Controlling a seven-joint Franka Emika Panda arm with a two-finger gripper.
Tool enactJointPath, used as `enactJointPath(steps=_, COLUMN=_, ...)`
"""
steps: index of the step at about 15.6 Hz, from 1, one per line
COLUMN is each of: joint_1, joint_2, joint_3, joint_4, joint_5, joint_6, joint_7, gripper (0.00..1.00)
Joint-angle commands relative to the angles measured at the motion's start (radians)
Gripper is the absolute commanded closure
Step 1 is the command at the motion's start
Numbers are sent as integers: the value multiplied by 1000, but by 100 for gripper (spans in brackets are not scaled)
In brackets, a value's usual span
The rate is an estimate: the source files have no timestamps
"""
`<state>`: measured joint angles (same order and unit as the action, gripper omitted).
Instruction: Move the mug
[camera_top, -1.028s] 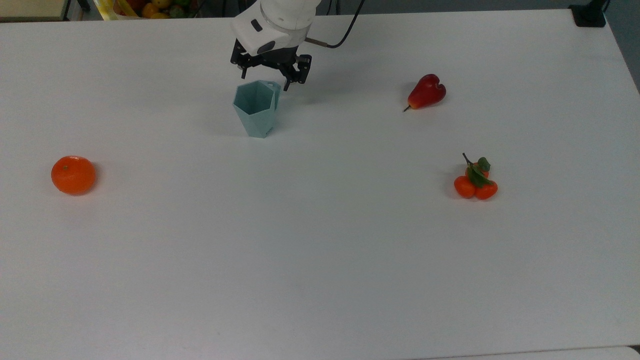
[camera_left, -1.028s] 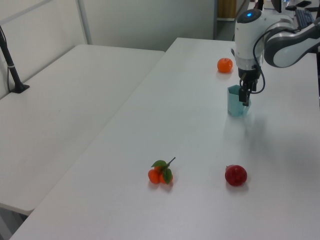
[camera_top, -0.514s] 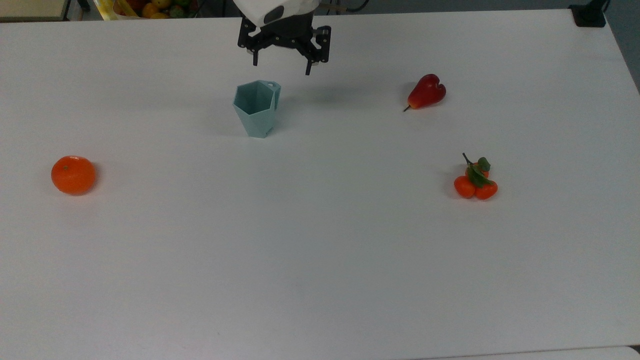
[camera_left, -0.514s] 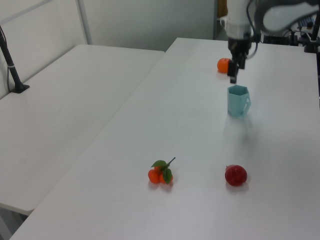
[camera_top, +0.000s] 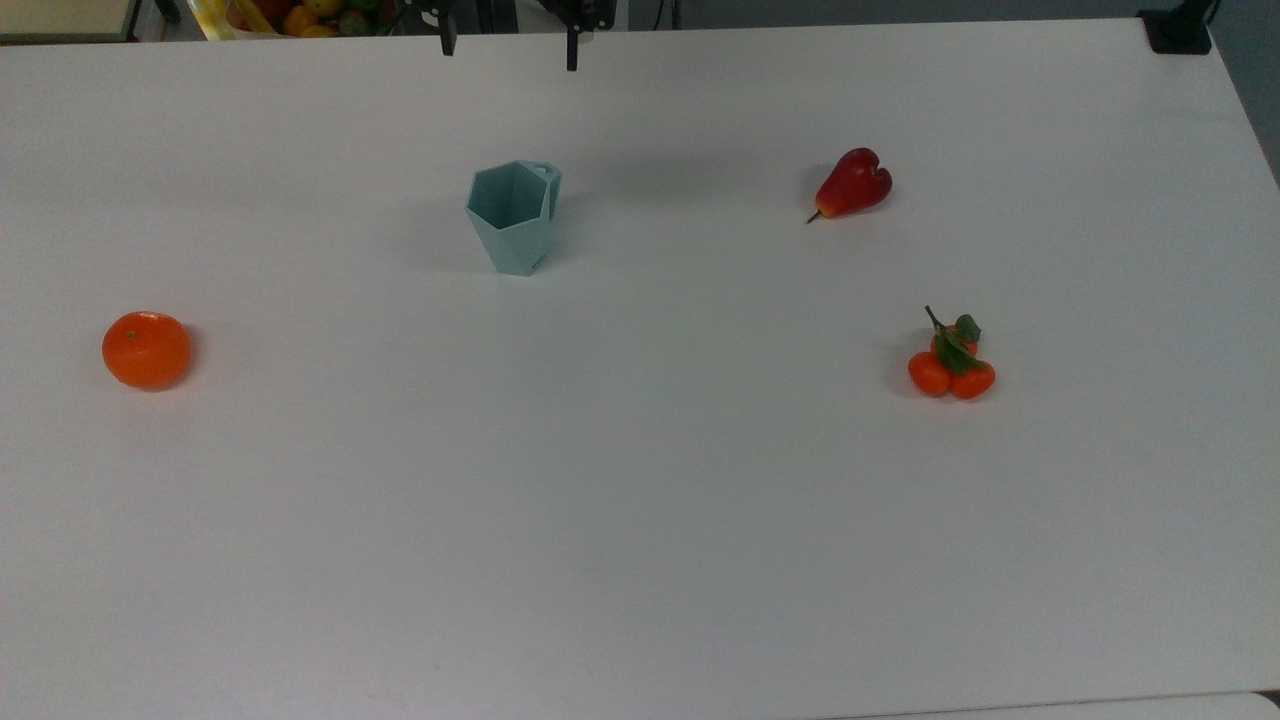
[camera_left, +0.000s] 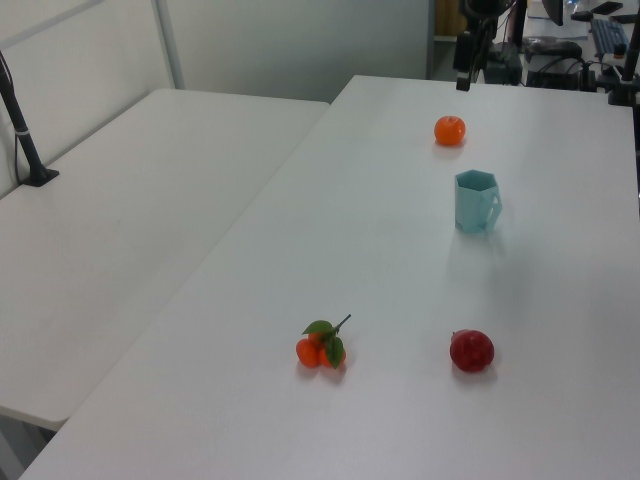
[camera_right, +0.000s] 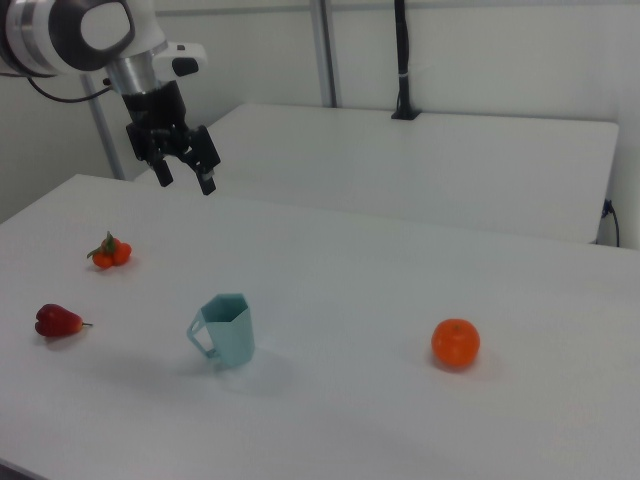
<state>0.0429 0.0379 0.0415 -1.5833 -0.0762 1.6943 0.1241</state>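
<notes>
The hand (camera_right: 185, 172) hangs high above the tabletop (camera_top: 640, 500), well apart from the mug (camera_top: 512, 216), with its two black fingers (camera_right: 205, 178) spread and nothing between them. In the top view the fingertips show at the far edge of the tabletop, above and behind the mug.

As a judgement, the mug stands free and ungripped, so this is either the end of a move, with the mug set down and released, or a pause before a fresh approach; these pictures do not say which. If the mug is yet to be moved, the next step calls for bringing the spread hand down over the rim or the handle, lining the fingers across one thin wall or the handle, and closing before lifting. The angled facets could let flat fingers slip, so a grip on the rim wall or handle looks safer than one around the body.

The mug is pale teal, upright, with a hexagonal rim, angular faceted sides that narrow toward the base, and an angular open loop handle. It looks empty. It stands toward the far edge of the tabletop in the top view, somewhat toward the top view's left of the middle, well clear of every corner. In the right view the handle points to the right view's left.
</notes>
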Motion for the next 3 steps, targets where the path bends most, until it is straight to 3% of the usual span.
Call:
enactJointPath(steps=1, joint_1=-34, joint_2=-24, joint_3=-5, joint_4=14, joint_5=32, joint_6=-68, joint_7=-27, gripper=0)
enactJointPath(steps=3, joint_1=-35, joint_2=-26, joint_3=-5, joint_4=16, joint_5=30, joint_6=-91, joint_7=-27, gripper=0)
